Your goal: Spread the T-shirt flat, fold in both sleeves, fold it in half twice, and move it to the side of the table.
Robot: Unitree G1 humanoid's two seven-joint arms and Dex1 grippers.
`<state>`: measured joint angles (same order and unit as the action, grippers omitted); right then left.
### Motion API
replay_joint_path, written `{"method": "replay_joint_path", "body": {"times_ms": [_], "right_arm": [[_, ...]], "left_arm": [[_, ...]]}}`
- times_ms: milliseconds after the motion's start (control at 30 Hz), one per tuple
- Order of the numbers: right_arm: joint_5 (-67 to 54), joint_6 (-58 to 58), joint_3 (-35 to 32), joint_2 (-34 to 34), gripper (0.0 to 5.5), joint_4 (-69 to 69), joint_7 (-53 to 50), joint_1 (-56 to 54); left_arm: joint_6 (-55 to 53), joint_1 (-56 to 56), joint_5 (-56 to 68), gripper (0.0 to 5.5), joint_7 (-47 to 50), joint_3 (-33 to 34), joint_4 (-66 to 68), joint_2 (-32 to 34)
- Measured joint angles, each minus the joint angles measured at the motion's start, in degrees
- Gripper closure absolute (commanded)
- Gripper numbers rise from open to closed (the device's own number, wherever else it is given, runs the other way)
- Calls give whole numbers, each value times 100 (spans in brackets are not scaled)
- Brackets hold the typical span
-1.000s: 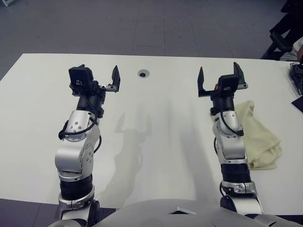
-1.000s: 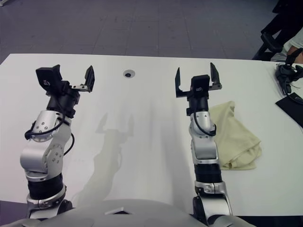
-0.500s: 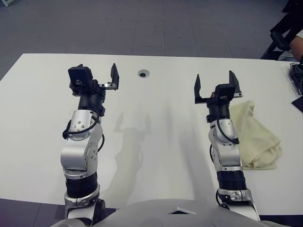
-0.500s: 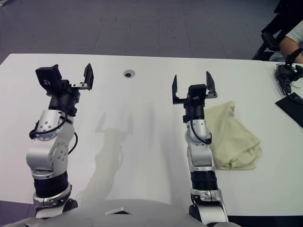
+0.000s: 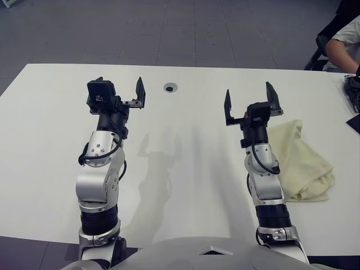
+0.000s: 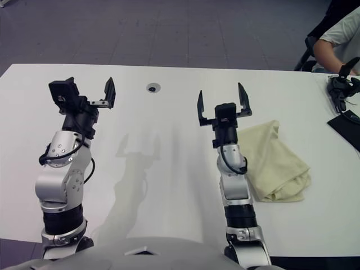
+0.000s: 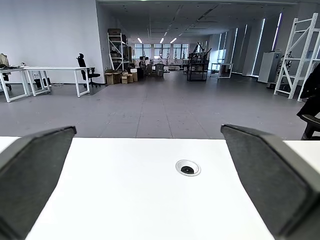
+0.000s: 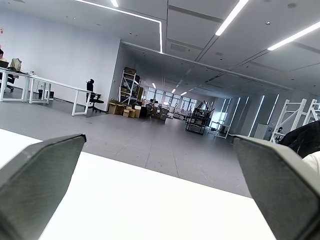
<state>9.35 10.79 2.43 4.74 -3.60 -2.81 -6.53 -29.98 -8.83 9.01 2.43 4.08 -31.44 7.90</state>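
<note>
Fingers on both our grippers were spread wide and held nothing. Our left gripper (image 5: 120,93) hovered over the white table (image 5: 185,169) near a round grommet (image 5: 170,87). Our right gripper (image 5: 248,99) hovered just beside the cream T-shirt (image 5: 304,163), which lay loosely folded at the table's right side.

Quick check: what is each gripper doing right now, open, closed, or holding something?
Left gripper: open, holding nothing.
Right gripper: open, holding nothing.
</note>
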Motion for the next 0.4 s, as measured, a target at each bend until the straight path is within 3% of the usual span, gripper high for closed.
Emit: {"method": "replay_joint_path", "body": {"times_ms": [400], "right_arm": [[30, 48, -19, -52, 10, 270, -89, -23]], "left_arm": [[-2, -37, -51, 11, -58, -51, 37, -48]]}}
